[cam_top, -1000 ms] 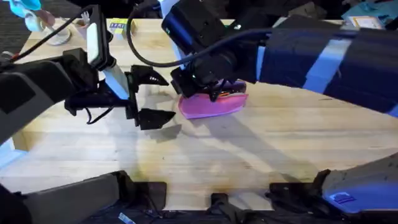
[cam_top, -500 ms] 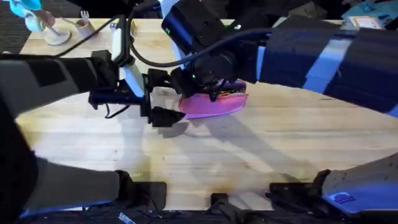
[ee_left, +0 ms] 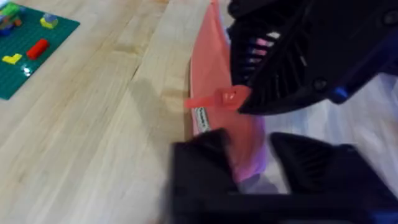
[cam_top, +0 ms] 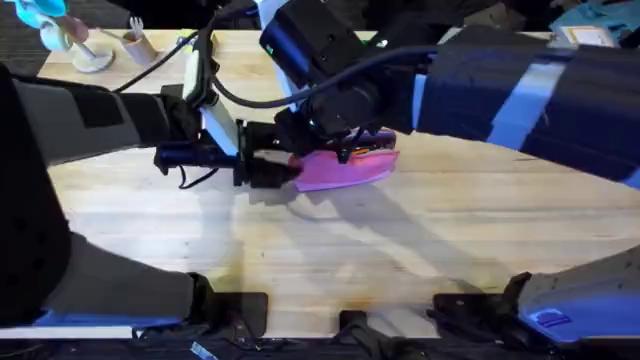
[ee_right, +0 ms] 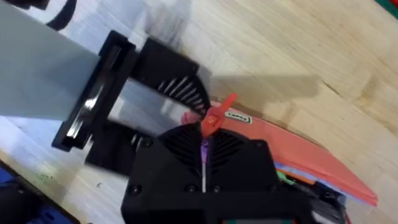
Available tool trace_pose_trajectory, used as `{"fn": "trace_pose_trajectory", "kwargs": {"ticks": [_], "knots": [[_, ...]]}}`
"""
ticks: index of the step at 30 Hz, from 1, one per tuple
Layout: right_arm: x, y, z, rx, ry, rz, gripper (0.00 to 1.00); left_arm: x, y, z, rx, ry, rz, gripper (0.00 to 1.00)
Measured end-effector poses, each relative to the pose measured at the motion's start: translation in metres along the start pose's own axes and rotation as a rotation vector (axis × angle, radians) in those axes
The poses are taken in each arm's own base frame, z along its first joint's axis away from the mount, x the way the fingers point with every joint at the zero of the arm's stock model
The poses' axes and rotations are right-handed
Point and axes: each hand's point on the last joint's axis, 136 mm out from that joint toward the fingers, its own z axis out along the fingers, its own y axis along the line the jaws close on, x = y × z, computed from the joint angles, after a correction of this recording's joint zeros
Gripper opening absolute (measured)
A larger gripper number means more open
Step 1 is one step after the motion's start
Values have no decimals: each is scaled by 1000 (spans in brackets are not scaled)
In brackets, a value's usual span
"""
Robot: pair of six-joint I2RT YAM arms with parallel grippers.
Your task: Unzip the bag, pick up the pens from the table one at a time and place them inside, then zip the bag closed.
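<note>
From above, my left gripper [cam_top: 268,172] sits at the near end of the bag [cam_top: 345,168] on the table [cam_top: 420,250], while my right gripper [cam_top: 335,140] hangs over the bag's top edge.

Through my left wrist, my fingers [ee_left: 199,165] stand apart with the pink bag [ee_left: 233,134] end between them; its zip pull [ee_left: 217,99] lies just ahead.

Through my right wrist, my fingers [ee_right: 180,146] are pinched together on the zip pull [ee_right: 214,117]

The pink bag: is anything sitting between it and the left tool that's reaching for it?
No. The left tool is at the end of the bag, its fingers either side of it. The right tool is at that end too, by the red zip pull.
</note>
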Motion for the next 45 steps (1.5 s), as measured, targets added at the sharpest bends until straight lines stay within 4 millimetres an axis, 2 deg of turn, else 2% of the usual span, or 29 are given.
{"fn": "trace_pose_trajectory", "kwargs": {"ticks": [2,3,4,13,17,24,39,45], "knots": [[0,0,0,-1,-1,0,32,0,1,0,-4,1,11,135],[0,0,0,-1,-1,-1,32,0,2,0,-4,1,14,68],[0,1,0,-1,-1,-1,32,0,2,0,-5,1,15,53],[1,0,0,1,4,-1,32,0,3,0,-8,0,23,45],[6,-7,0,10,28,11,32,0,3,0,-7,0,23,45],[15,-49,-3,62,88,88,32,1,4,1,-8,6,25,45],[33,-101,-9,77,186,234,32,-1,2,3,3,-1,31,45],[39,-142,-14,121,199,330,32,-1,2,3,3,0,30,45]]}}
